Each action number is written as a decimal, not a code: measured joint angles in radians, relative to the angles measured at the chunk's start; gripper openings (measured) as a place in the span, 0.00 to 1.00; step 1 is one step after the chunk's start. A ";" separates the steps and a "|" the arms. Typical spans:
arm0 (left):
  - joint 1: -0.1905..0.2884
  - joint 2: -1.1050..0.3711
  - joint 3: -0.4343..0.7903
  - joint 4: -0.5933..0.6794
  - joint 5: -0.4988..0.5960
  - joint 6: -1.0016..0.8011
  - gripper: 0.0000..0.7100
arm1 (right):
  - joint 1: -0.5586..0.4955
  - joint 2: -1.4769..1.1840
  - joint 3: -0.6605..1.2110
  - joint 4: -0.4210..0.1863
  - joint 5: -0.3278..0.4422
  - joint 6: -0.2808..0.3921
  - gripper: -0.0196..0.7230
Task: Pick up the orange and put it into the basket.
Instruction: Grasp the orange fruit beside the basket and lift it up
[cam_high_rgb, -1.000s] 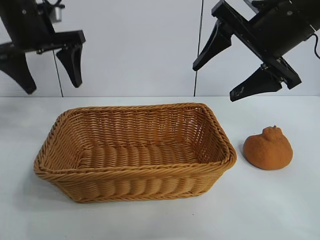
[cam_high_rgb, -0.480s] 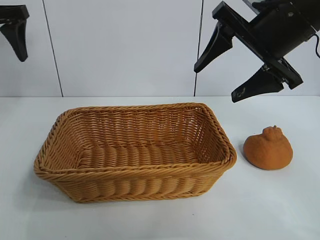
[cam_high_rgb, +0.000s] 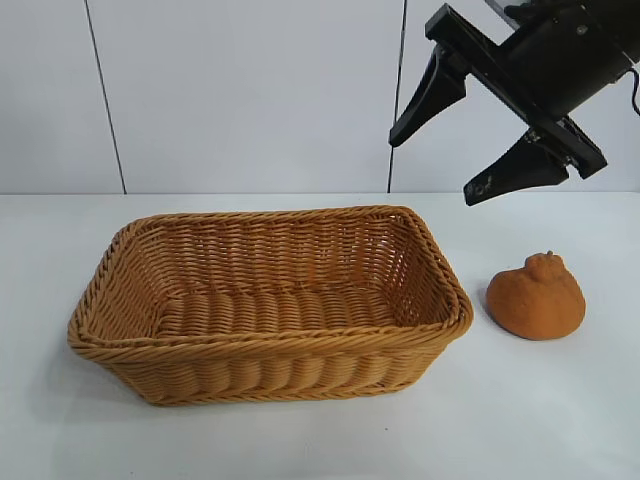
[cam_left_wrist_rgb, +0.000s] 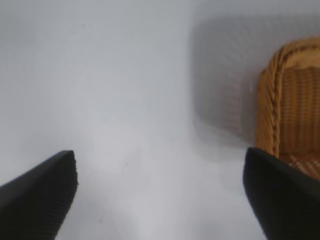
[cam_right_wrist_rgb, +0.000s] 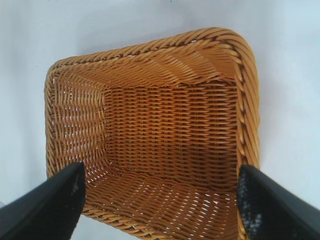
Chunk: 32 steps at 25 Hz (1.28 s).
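Left hand (cam_left_wrist_rgb: 160, 200) has left the exterior view; the right hand (cam_high_rgb: 455, 135) hangs spread wide, empty — aimed at the tan rectangular wicker basket (cam_high_rgb: 440, 270). The lumpy dull-orange fruit (cam_high_rgb: 536, 297) lies aside on the counter; a straight descent would miss it.

Basket (cam_high_rgb: 270, 300) sits mid-table (cam_high_rgb: 560, 420), orange (cam_high_rgb: 536, 297) on table just right of it, apart; right gripper (cam_high_rgb: 445, 160) hangs above the basket.
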 joint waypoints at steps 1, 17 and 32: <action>0.000 -0.060 0.055 0.007 0.000 0.000 0.91 | 0.000 0.000 0.000 0.000 0.000 0.000 0.79; 0.000 -0.936 0.546 0.014 -0.141 -0.011 0.91 | 0.000 -0.004 -0.168 -0.183 0.125 0.076 0.79; 0.000 -1.268 0.549 0.015 -0.147 -0.019 0.91 | -0.113 0.022 -0.249 -0.585 0.191 0.328 0.79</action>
